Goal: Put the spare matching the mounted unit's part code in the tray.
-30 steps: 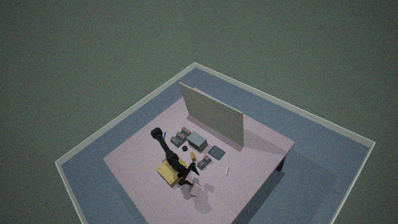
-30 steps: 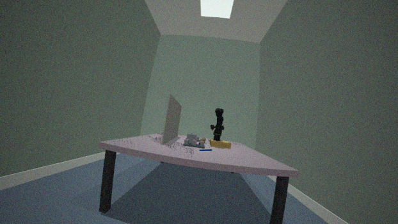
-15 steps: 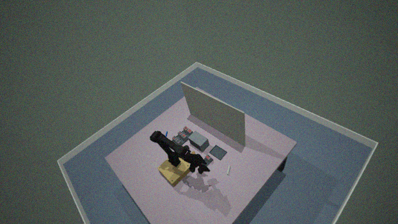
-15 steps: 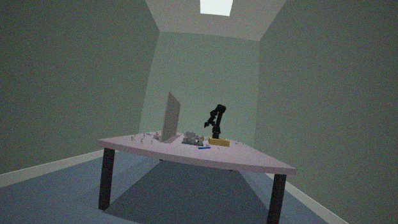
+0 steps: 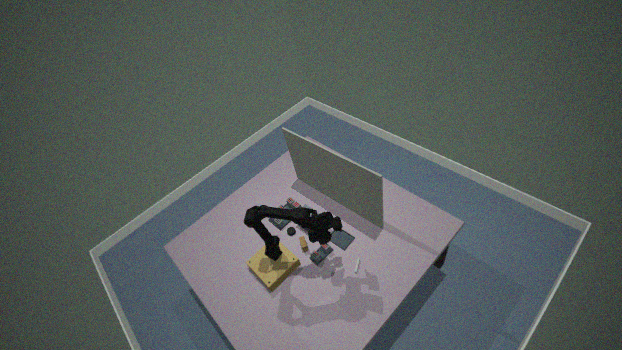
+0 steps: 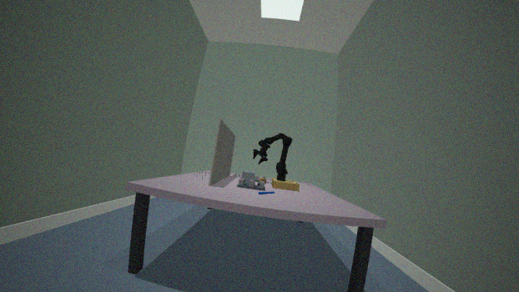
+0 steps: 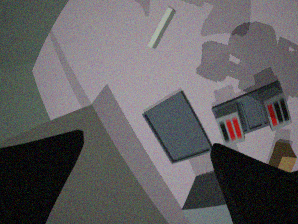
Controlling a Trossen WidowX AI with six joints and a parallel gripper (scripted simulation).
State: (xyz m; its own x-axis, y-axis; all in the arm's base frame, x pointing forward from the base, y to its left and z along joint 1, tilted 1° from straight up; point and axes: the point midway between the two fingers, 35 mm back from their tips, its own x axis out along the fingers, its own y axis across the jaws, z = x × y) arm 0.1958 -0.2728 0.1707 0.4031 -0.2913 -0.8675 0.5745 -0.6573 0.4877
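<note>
Table (image 5: 220,250) (image 6: 250,204) (image 7: 115,60) with one robot arm (image 5: 255,212) (image 6: 286,147), on one yellow base plate (image 5: 271,279) (image 6: 286,185) at the near left in the top view. One upright panel (image 5: 340,180) (image 6: 224,156) (image 7: 112,175) stands on the far side. One gripper (image 5: 331,232) (image 6: 258,157) (image 7: 149,144) hangs above the table, its two fingers spread almost to their full width, with nothing between them. One flat, dark tray (image 5: 343,239) (image 7: 178,127) lies between the panel and one small dark holder (image 5: 321,254) (image 7: 252,112); its inside face is exposed. The holder, just to the near left of the tray in the top view, carries two striped pieces: one shows one black and two red bars, the other one red and two black. A second group of red-marked pieces (image 5: 281,220) lies farther left, partly covered by the arm; its number cannot be counted. Also present are one pale stick (image 5: 357,265) (image 7: 161,27) to the near right, one tan block (image 5: 303,244) (image 7: 287,162) and one black disc (image 5: 291,231). Which piece is the matching spare cannot be told; the mounted unit's code is unreadable.
</note>
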